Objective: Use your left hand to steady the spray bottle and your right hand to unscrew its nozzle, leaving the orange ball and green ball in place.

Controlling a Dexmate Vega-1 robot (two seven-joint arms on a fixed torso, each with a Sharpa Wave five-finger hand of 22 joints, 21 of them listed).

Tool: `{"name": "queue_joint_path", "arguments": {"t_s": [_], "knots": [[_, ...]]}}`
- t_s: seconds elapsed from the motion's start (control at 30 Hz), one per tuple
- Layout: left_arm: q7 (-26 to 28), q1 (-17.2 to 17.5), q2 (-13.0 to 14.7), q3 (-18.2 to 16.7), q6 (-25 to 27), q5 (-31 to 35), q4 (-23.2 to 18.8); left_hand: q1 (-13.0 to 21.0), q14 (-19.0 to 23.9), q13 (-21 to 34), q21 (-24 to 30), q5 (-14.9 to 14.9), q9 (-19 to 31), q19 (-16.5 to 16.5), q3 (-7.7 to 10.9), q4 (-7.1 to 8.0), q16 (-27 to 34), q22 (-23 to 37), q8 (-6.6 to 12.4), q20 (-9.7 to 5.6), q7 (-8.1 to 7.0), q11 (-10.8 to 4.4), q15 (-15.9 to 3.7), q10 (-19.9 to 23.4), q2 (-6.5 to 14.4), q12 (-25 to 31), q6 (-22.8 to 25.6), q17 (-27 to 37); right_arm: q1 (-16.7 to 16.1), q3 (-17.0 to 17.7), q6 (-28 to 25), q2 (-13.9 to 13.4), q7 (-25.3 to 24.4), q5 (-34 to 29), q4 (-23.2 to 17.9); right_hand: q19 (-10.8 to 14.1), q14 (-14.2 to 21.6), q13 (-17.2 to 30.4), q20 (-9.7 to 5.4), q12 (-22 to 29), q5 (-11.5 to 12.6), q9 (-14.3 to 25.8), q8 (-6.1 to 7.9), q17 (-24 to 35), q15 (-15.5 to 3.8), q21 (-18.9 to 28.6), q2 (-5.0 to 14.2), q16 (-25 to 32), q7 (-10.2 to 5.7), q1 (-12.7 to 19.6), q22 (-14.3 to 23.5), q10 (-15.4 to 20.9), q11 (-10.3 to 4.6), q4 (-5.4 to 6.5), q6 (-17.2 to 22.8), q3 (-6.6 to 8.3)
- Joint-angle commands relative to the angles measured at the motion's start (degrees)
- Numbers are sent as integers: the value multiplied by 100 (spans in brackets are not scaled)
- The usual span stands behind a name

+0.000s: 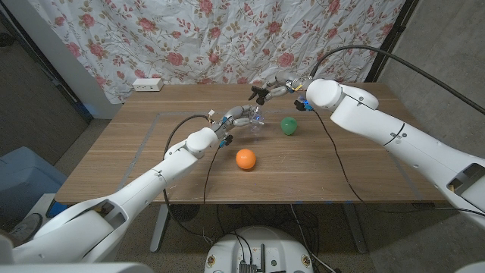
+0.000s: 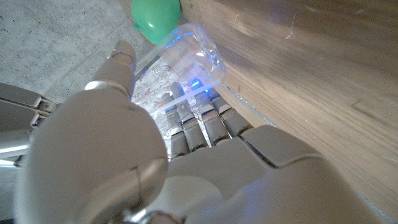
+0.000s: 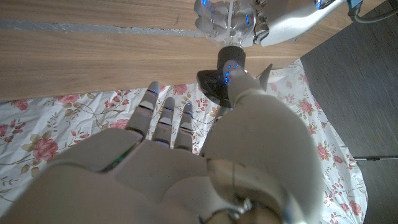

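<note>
A small clear spray bottle [image 1: 255,125] is held upright above the wooden table [image 1: 151,167], behind the middle. My left hand [image 1: 236,117] grips its body from the left; in the left wrist view the fingers [image 2: 199,124] curl around the clear bottle [image 2: 186,62]. My right hand [image 1: 280,89] holds the black nozzle [image 1: 261,93] at the bottle's top. In the right wrist view its thumb [image 3: 244,81] presses the nozzle [image 3: 216,82] above the bottle [image 3: 225,15]. I cannot tell whether the nozzle is still threaded on. The green ball [image 1: 289,125] lies just right of the bottle, the orange ball [image 1: 245,158] nearer me.
A white power strip [image 1: 147,84] lies at the table's back left edge, in front of a floral curtain [image 1: 227,38]. Black cables [image 1: 333,144] hang from both arms over the table. A blue bin [image 1: 23,178] stands on the floor at the left.
</note>
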Motion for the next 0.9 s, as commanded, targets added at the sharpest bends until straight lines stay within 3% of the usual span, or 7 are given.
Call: {"name": "queue_joint_path", "arguments": {"t_s": [0.03, 0.27, 0.9], "knots": [[-41, -46, -17, 17, -22, 8, 57, -804, 55, 8, -9, 12, 6, 14, 282, 240, 4, 28, 160, -139, -19, -175, -584, 211, 858, 11, 90, 11, -110, 94, 145, 36, -198, 43, 36, 35, 29, 3, -28, 45, -5, 126, 244, 26, -53, 29, 46, 56, 90, 41, -1, 72, -45, 36, 219, 3], [-49, -64, -29, 24, -35, 12, 86, -808, 67, 12, -8, 10, 7, 16, 287, 239, 15, 28, 158, -136, -13, -180, -586, 234, 858, 17, 97, 18, -80, 76, 143, 20, -151, 39, 35, 49, 48, 3, -25, 42, -7, 119, 247, 42, -60, 30, 38, 76, 81, 60, -1, 88, -50, 34, 231, -4], [-27, -26, -23, 12, -23, -10, 68, -811, 64, 20, -7, 8, 9, 16, 304, 231, 17, 29, 158, -131, -19, -176, -579, 241, 853, 13, 119, 23, 107, -27, 57, -74, 211, 41, -15, -35, -128, 6, 31, -58, 0, 69, 14, 97, 35, -8, -65, 52, -48, 197, 1, -104, -17, 10, -282, -47]]}}
